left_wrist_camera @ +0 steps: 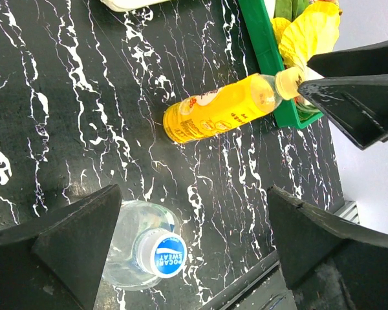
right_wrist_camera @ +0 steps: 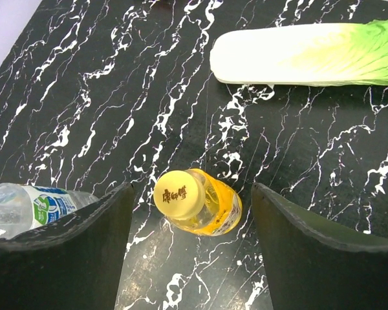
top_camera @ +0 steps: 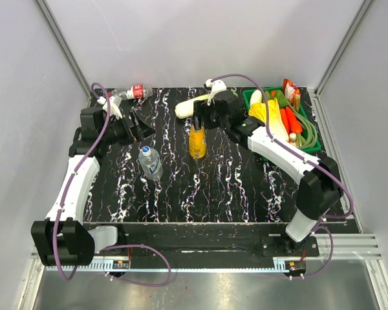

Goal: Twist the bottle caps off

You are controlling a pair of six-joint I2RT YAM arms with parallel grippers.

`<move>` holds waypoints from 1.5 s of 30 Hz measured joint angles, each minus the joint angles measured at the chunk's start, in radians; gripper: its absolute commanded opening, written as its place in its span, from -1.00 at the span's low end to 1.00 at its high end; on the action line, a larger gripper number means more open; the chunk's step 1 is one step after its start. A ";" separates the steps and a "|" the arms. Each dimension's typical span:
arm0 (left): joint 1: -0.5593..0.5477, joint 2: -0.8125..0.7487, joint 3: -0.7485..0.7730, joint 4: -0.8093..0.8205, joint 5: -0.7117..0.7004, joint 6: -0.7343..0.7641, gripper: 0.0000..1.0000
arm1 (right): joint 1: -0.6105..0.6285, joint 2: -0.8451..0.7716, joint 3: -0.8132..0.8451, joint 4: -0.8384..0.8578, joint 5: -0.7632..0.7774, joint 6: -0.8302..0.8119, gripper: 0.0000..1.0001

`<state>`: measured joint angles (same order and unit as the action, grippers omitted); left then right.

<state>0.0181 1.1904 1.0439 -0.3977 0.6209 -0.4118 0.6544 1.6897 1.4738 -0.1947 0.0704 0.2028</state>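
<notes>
The orange-juice bottle (top_camera: 197,144) stands upright mid-table with its yellow cap (right_wrist_camera: 179,193) on. My right gripper (right_wrist_camera: 192,197) hovers over it, open, one finger on each side of the cap, touching nothing; in the top view it (top_camera: 199,123) sits just behind the bottle. The clear bottle with the blue-white label (top_camera: 150,161) stands upright with its white cap (left_wrist_camera: 161,253) on. My left gripper (left_wrist_camera: 194,223) is open and empty above it, the cap near its left finger (left_wrist_camera: 77,239). The red-label bottle (top_camera: 133,92) lies at the back left; its cap is too small to make out.
A toy Chinese cabbage (top_camera: 191,105) lies behind the orange bottle and shows in the right wrist view (right_wrist_camera: 310,55). A green tray (top_camera: 315,132) of toy vegetables stands at the back right. White walls close in the table on three sides.
</notes>
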 measured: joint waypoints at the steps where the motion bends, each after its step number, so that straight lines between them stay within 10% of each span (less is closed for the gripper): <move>1: -0.002 -0.007 -0.004 -0.002 0.000 -0.001 0.98 | 0.001 0.000 -0.010 0.009 -0.010 0.001 0.47; 11: -0.031 -0.056 -0.007 -0.005 -0.004 -0.011 0.98 | 0.027 0.047 -0.045 0.044 -0.032 0.001 0.06; 17: -0.051 -0.085 -0.007 -0.005 -0.004 -0.011 0.98 | 0.033 0.058 -0.048 0.056 0.018 -0.031 -1.00; 32: -0.092 -0.124 0.012 0.011 0.091 0.043 0.98 | 0.029 -0.024 -0.019 -0.085 -0.040 -0.024 -1.00; 45: -0.344 -0.127 0.104 0.069 0.118 0.154 0.98 | -0.199 -0.290 -0.006 -0.158 -0.476 0.202 -1.00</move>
<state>-0.3264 1.0630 1.1481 -0.3283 0.7387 -0.2581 0.4557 1.4002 1.4677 -0.3523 -0.4053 0.4046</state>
